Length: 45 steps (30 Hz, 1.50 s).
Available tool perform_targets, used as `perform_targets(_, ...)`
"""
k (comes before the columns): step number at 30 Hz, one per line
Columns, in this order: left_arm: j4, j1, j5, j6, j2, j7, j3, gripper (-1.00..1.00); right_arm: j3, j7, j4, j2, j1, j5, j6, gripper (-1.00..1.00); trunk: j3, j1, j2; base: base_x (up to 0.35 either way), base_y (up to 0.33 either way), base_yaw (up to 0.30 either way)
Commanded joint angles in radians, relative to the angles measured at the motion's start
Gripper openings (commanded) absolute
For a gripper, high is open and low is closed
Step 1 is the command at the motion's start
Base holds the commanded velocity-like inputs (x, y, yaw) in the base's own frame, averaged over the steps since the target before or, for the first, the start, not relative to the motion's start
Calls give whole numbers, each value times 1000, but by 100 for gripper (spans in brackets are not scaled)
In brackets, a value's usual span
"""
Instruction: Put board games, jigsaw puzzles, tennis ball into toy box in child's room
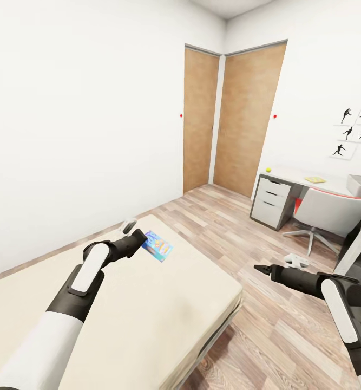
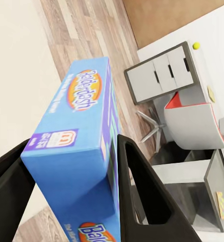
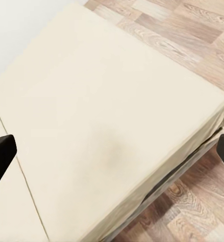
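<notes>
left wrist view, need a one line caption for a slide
Left gripper clamps a blue Balderdash board game above the bed's edge, with the table and tennis ball beyond.

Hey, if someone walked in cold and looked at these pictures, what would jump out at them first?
Probably the bright blue board game clamped in the left gripper, held above the beige bed. Next, the two wooden doors in the far corner. Then the table at the right wall, with the tennis ball near its end and black player silhouettes above it.
</notes>
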Motion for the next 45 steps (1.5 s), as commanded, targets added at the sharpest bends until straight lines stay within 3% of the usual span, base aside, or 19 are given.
perform_targets(1,-1,-1,11,-1,1,10,-2,-100,-2,11,-3,0,-1,9,4,100,-2,1,-2,0,0,0)
perform_targets(18,-1,-1,11,-1,4,10,-1,-100,3,11,-54,-1,1,8,18,100,-2,1,-2,0,0,-23)
perform_targets(28,-10,3,13,-1,5,10,-1,-100,0,11,-59,-4,0,9,20,100,-2,1,-2,0,0,-220)
perform_targets(38,-90,40,14,-1,6,5,-1,-100,-1,12,-62,-12,0,7,20,100,-2,1,-2,0,0,-269)
perform_targets(45,-114,68,13,-2,6,-11,21,-100,-2,12,-62,-14,0,6,21,100,-2,1,-2,0,0,-278)
